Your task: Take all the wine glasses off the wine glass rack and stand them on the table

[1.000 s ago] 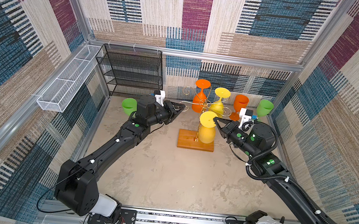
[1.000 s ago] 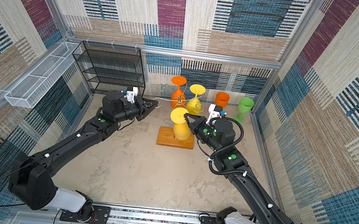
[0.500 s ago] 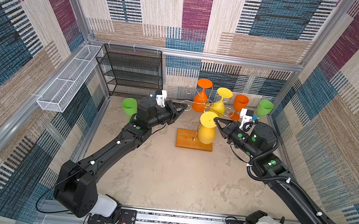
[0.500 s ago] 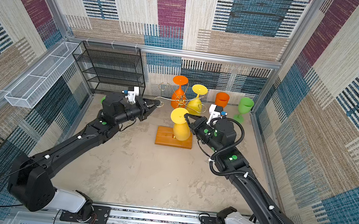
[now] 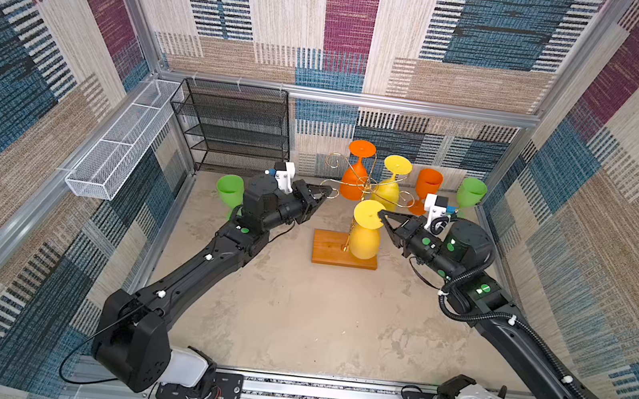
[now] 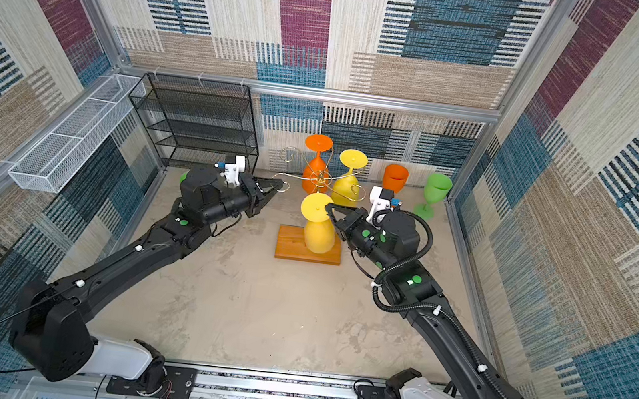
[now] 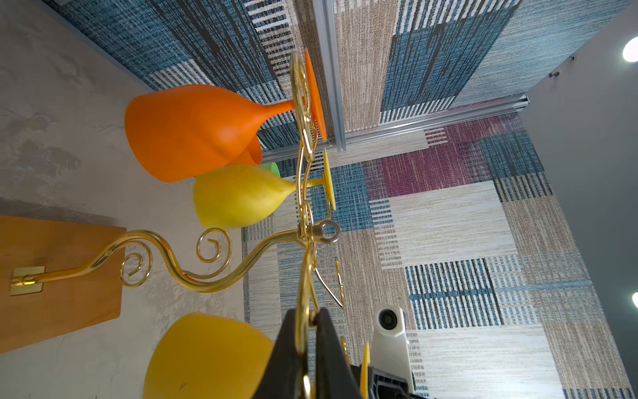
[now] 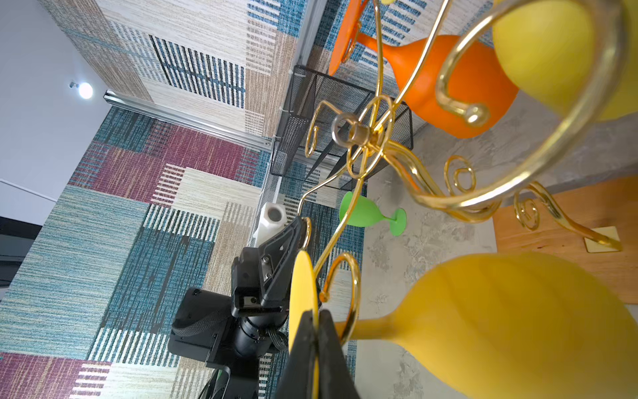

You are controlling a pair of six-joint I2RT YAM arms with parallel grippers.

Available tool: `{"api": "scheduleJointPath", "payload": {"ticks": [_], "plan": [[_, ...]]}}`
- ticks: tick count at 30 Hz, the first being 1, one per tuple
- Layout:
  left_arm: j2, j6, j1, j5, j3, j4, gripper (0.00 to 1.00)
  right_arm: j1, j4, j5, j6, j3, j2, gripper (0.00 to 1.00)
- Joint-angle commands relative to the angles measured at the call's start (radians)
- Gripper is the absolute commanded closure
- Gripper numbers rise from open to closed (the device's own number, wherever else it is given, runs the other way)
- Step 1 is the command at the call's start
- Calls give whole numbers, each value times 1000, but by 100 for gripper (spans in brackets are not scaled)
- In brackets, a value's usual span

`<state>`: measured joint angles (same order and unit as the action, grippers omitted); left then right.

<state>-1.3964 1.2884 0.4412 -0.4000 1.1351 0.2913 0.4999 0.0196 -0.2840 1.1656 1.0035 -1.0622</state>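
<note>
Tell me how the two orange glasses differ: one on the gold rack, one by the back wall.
The orange glass on the rack hangs upside down, foot uppermost; the orange glass by the wall stands upright, mouth up. The hanging one is carried by the gold rack, clear of the table; the standing one rests on the table. Both look alike in colour and shape.

— What kind of surface carries the things?
— A pale, mottled table top [image 5: 295, 310], like rough cement.
— And what stands on it?
— The wine glass rack [image 5: 328, 250] stands near the middle on its wooden base. A black mesh shelf [image 5: 234, 130] is at the far left, with a green glass [image 5: 228, 193] just before it. An orange glass [image 5: 429, 181] and a second green glass [image 5: 471, 192] stand at the far right.
</note>
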Motion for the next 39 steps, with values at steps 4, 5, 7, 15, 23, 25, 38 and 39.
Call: {"api": "scheduleJointPath", "payload": {"ticks": [4, 5, 7, 15, 23, 25, 38, 39], "plan": [[13, -88, 0, 43, -2, -22, 100, 7, -56, -33, 12, 34, -31, 100], [15, -90, -1, 43, 0, -23, 100, 8, -59, -38, 12, 40, -36, 100], [16, -95, 0, 43, 0, -27, 100, 12, -61, -36, 10, 47, -46, 100], [27, -108, 0, 42, -3, -39, 100, 11, -75, -26, 2, 79, -85, 100], [45, -128, 1, 50, -9, -58, 100, 12, -72, 68, -30, 100, -94, 100], [46, -129, 0, 50, -11, -58, 100, 12, -72, 93, -47, 113, -94, 100], [63, -140, 1, 56, -22, -66, 100, 5, -83, 149, -77, 141, -127, 100], [64, -142, 0, 56, -22, -69, 100, 5, -87, 153, -79, 141, -127, 100]]}}
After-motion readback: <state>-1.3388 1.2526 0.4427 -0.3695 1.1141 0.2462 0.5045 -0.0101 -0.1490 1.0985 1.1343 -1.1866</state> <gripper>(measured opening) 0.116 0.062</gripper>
